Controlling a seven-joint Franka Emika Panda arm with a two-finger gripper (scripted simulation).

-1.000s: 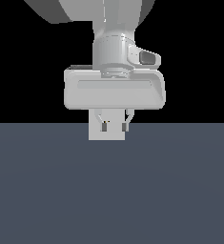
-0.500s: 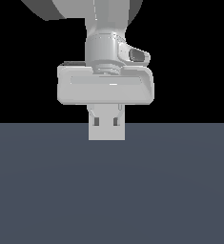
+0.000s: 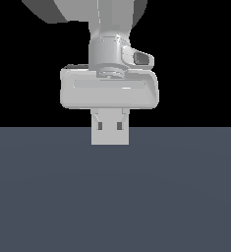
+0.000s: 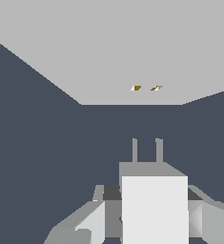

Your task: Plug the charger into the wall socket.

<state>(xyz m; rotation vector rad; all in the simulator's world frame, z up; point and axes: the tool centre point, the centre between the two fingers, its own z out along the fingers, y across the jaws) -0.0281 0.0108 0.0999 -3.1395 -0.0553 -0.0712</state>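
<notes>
In the wrist view my gripper is shut on the charger, an off-white block with one finger on each side. Its two thin prongs point at the wall socket, a large pale upright plate. The plate's two small yellowish holes sit nearly in line with the prongs. A strip of dark floor separates prong tips and plate. In the exterior view my gripper hangs under the wide pale hand. There its fingers show against the socket's pale squarish plate, and I cannot pick out the charger.
A flat dark blue-grey surface fills the lower half of the exterior view, under a black background. The arm's grey links rise above the hand. Nothing else shows on the surface in either view.
Over the last second the hand shifted toward the exterior view's left. The pale shape under it stayed in place. In the last half second almost nothing moved.
</notes>
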